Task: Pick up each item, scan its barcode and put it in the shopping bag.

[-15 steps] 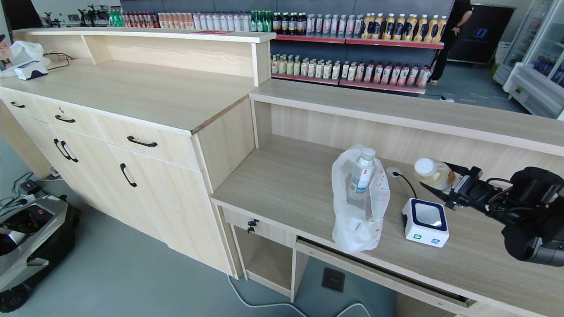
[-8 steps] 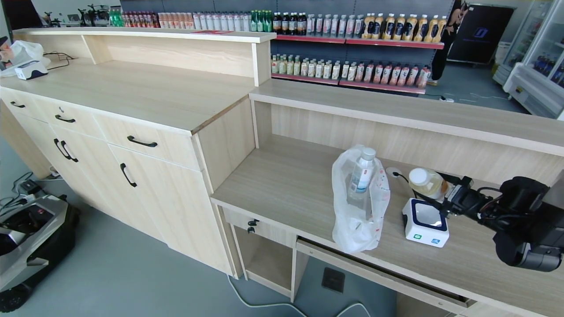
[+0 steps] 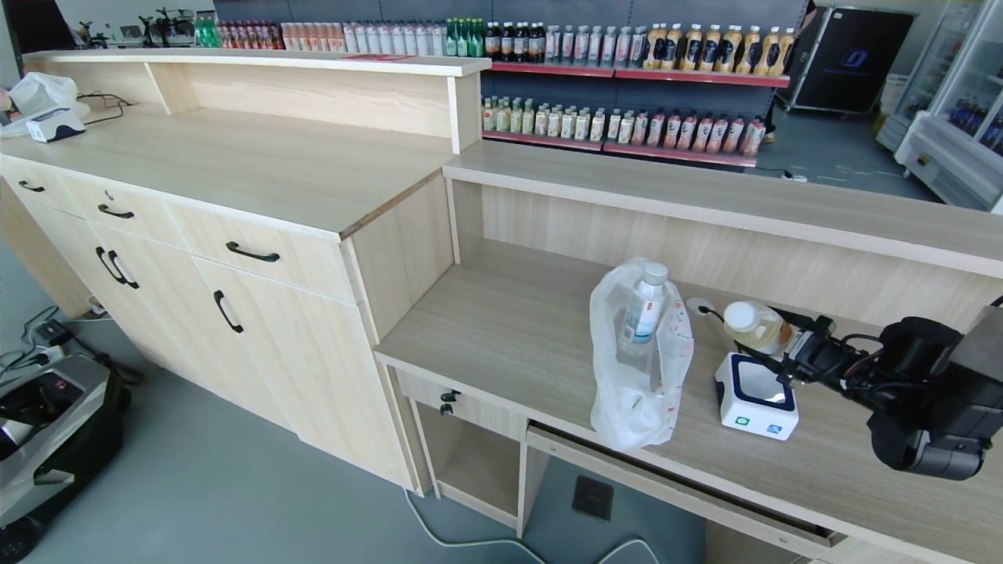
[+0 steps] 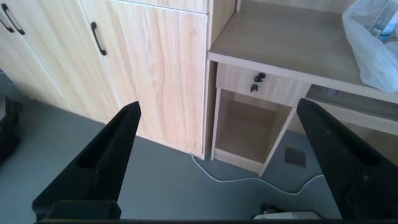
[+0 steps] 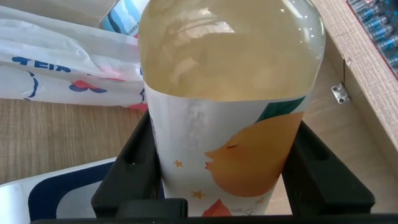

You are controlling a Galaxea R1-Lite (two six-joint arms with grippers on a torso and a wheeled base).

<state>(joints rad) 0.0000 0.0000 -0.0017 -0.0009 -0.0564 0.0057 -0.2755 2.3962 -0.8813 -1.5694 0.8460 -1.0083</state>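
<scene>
The right gripper (image 3: pixel 772 340) is clamped on the yellow juice bottle (image 3: pixel 752 323), holding it just above the white scanner (image 3: pixel 756 398), cap toward the nearby shopping bag (image 3: pixel 636 395), which stands on the counter (image 3: pixel 509 329) with a clear bottle (image 3: pixel 644 309) inside.

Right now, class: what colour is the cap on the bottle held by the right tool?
White: the cap of the bottle shows best in the head view.

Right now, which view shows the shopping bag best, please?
The head view: the whole bag stands on the counter with a bottle inside. The left wrist view catches one edge, the right wrist view a crumpled part.
</scene>
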